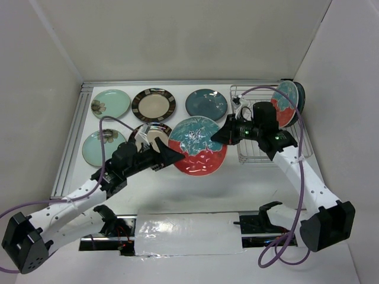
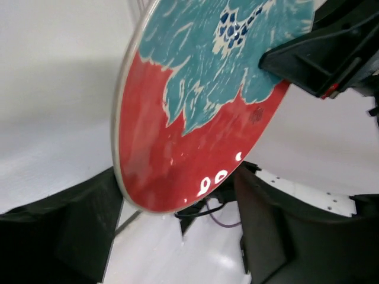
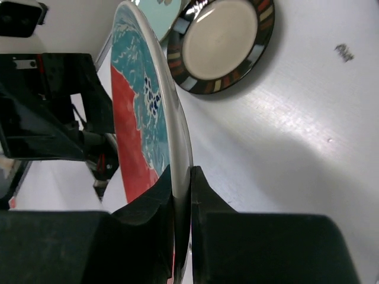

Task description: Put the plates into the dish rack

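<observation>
Right end effector [image 3: 182,177] pinches the plate [image 3: 139,118] at the rim; left end effector [image 2: 177,198] stands wide around it — such thin hold may slip, dropping it on the desk [image 1: 177,189].

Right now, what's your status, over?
Right gripper shut on red-and-teal plate rim. Left gripper open, straddling opposite edge. Dish rack holds two plates at far end; path there unobstructed.

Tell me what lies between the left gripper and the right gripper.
The red-and-teal plate fills that gap in the top view. The right gripper clamps one rim; the left gripper sits at the opposite rim.
</observation>
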